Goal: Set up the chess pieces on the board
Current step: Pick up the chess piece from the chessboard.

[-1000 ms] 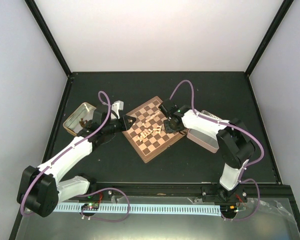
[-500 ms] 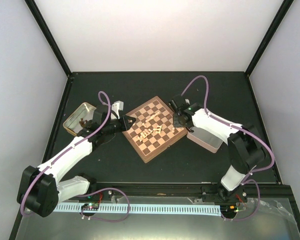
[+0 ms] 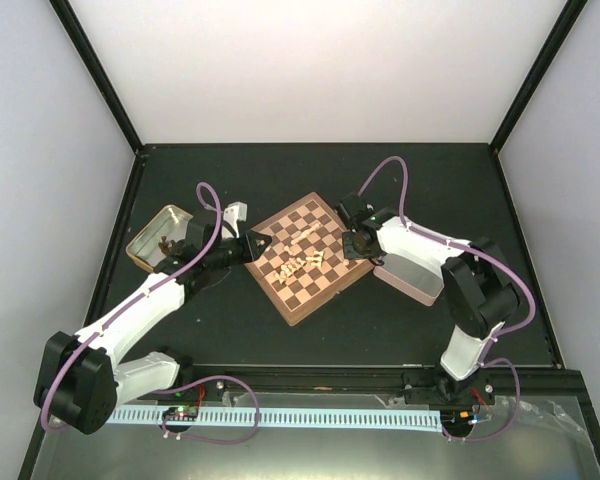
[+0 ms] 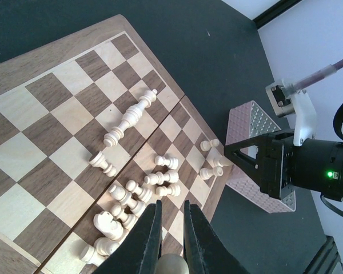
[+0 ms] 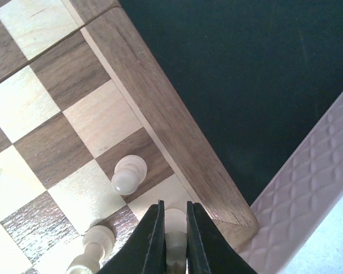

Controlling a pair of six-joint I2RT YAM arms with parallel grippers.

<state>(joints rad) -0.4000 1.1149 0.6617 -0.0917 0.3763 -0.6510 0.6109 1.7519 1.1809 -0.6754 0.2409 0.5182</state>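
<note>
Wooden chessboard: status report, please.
Left gripper shut on small cream chess piece. Right gripper shut on cream corner-square piece. Remaining cream pieces clustered on wooden board, some toppled. Nothing blocking.

Cream chess pieces [image 4: 121, 194] lie jumbled, some toppled, on the checkered board [image 4: 43, 91].

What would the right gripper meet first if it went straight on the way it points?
Probably the board: the right gripper holds a cream piece over its corner, so that piece would touch down first. How near is unclear.
</note>
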